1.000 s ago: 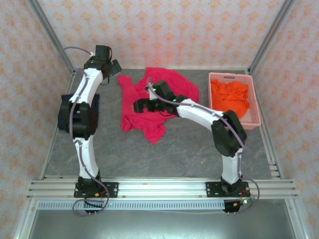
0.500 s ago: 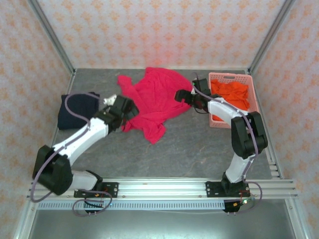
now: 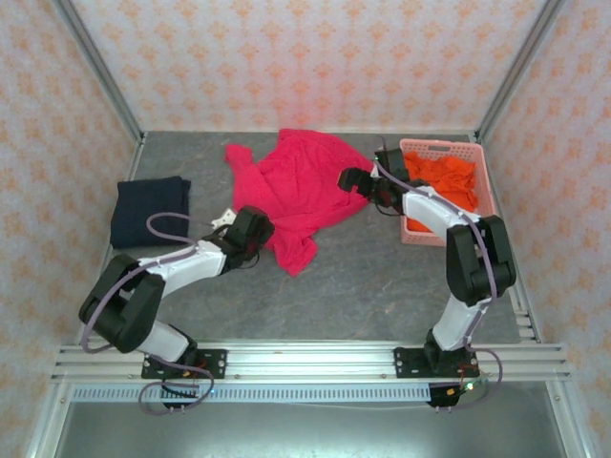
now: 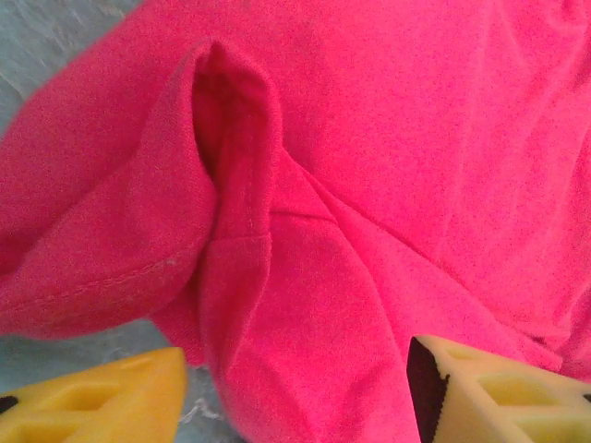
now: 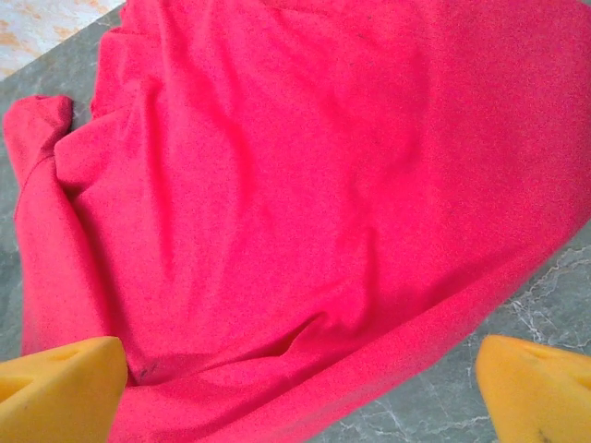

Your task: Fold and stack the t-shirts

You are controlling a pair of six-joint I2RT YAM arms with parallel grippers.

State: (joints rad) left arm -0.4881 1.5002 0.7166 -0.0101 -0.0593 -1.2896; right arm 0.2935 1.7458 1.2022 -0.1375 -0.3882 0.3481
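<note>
A crimson-pink t-shirt [image 3: 301,186] lies spread and rumpled on the grey table, its folds close up in the left wrist view [image 4: 369,166]. My left gripper [image 3: 256,234] sits low at the shirt's near-left edge. Its yellow fingers [image 4: 102,406] stand apart with a ridge of pink cloth between them. My right gripper [image 3: 355,181] is at the shirt's right edge, wide open over the hem [image 5: 388,341]. A dark navy t-shirt [image 3: 150,210] lies folded at the left. A bright orange t-shirt [image 3: 441,181] is bunched inside the basket.
The pale pink lattice basket [image 3: 482,224] stands at the right, close behind my right gripper. Metal frame posts and patterned walls ring the table. Bare grey tabletop [image 3: 363,277] lies in front of the pink shirt.
The left arm swung from the back left down to the pink shirt's near-left edge, and its jaws narrowed. The right arm moved from the shirt's middle to its right edge.
</note>
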